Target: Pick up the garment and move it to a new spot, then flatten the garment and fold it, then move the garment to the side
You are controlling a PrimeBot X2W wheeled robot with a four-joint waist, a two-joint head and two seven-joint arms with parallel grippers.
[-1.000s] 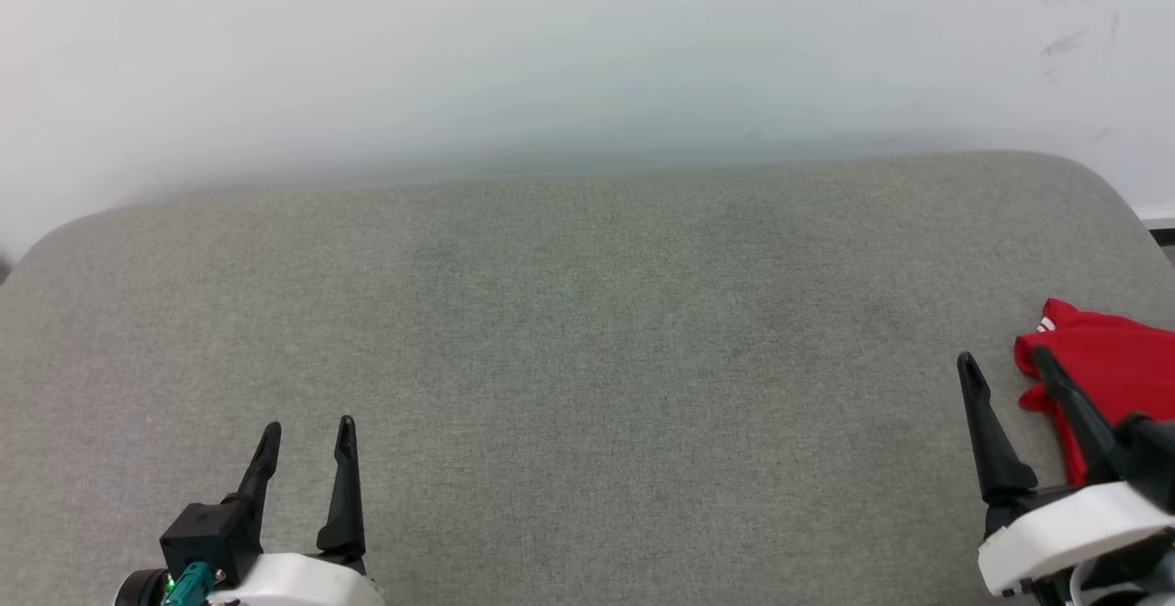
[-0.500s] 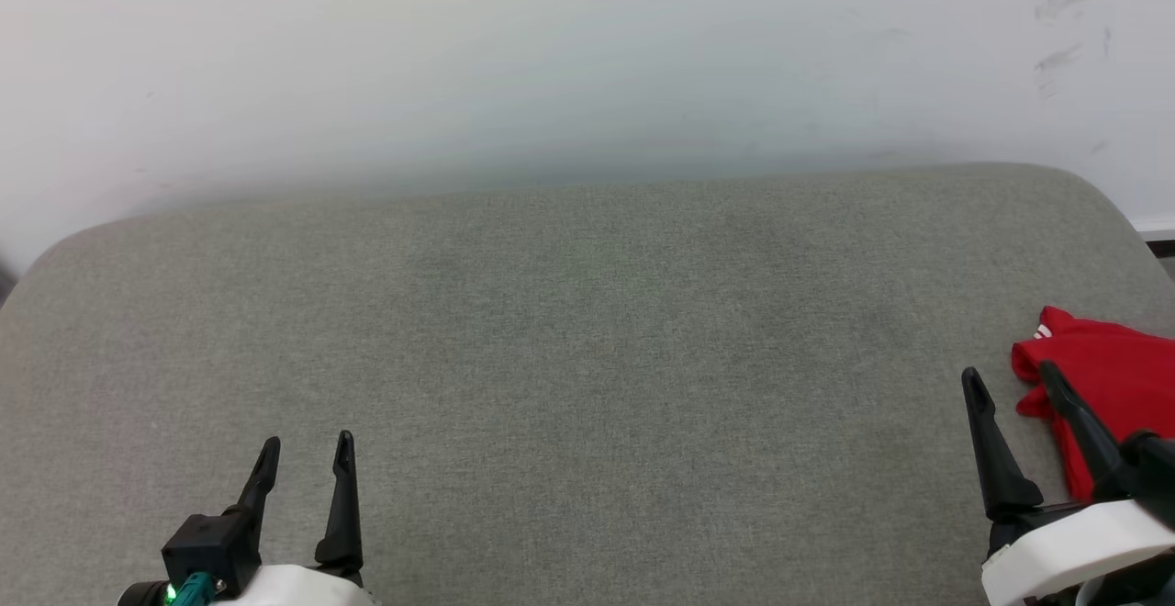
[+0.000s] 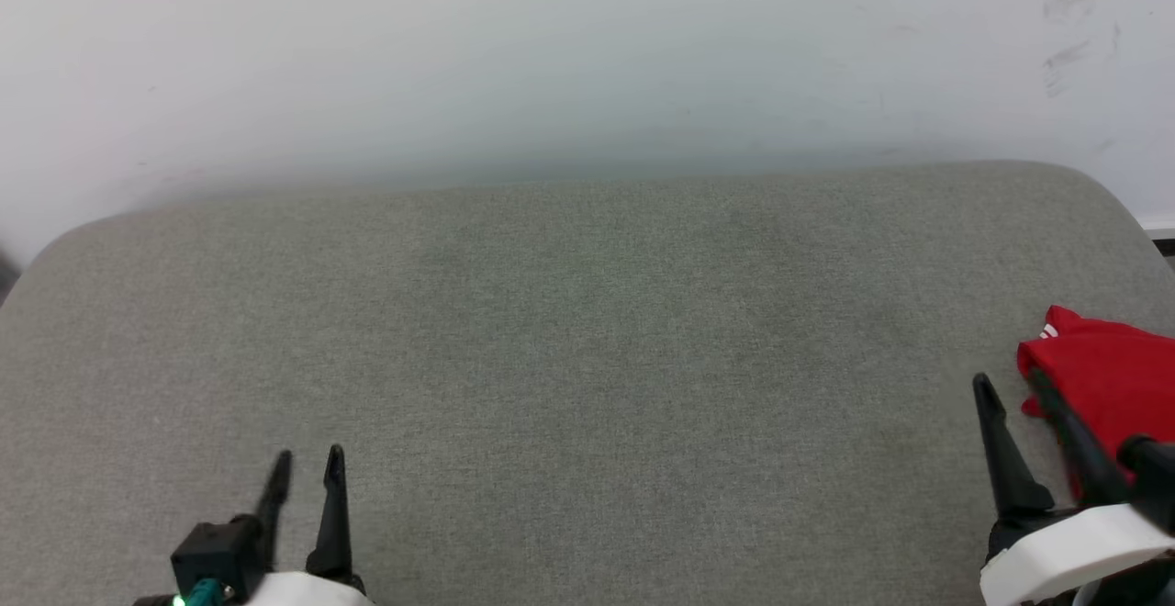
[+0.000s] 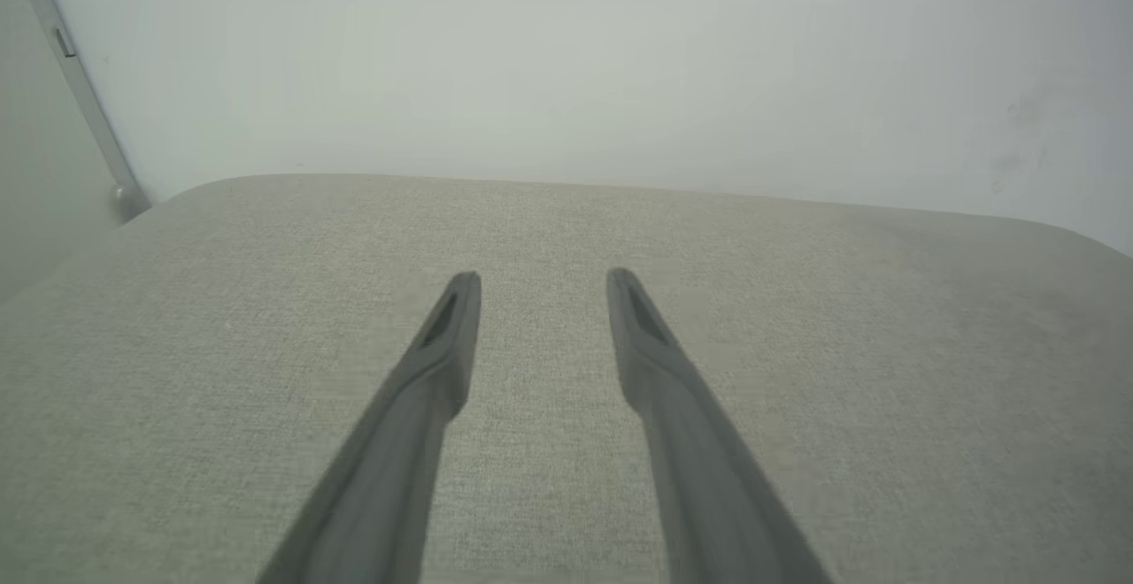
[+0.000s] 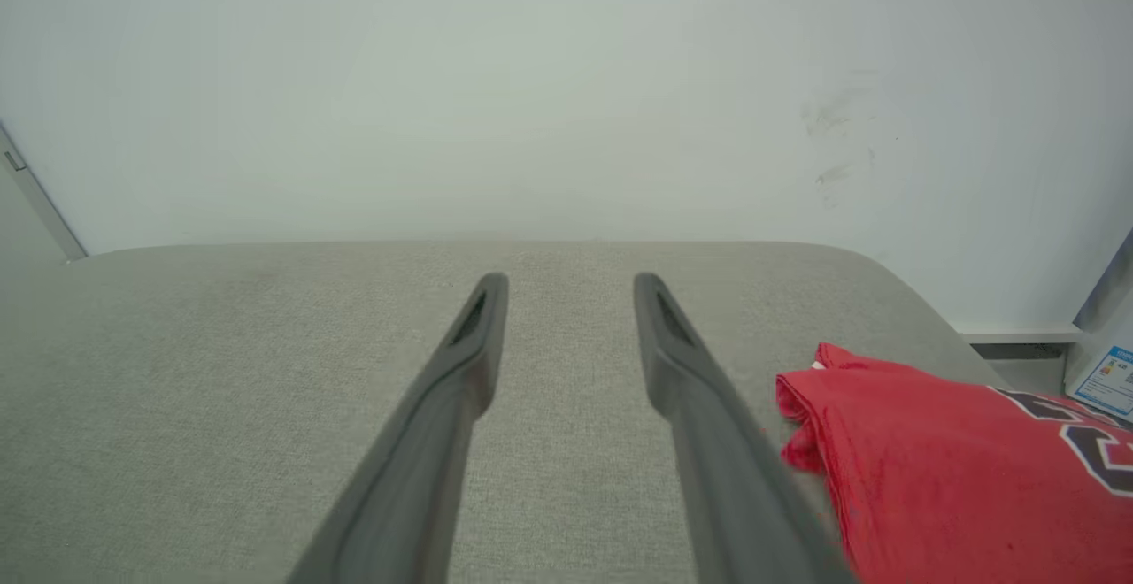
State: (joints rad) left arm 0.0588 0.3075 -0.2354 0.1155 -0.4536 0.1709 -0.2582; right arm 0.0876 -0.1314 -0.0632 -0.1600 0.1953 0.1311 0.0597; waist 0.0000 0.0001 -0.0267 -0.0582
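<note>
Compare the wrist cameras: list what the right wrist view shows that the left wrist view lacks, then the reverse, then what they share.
Right wrist view: the red garment, bunched at the right end of the cushion just beside the right gripper, with black numbers showing, and a blue-and-white label at the picture's edge.
Left wrist view: the left gripper and the cushion's rounded left corner.
Both: the grey cushion, the white wall behind it, and a gripper that is open with nothing between its fingers.

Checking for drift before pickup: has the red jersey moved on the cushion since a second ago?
No. The red jersey still lies equally far from the far edge of the grey cushion; the wall scuffs shifted with both, so the camera moved.
</note>
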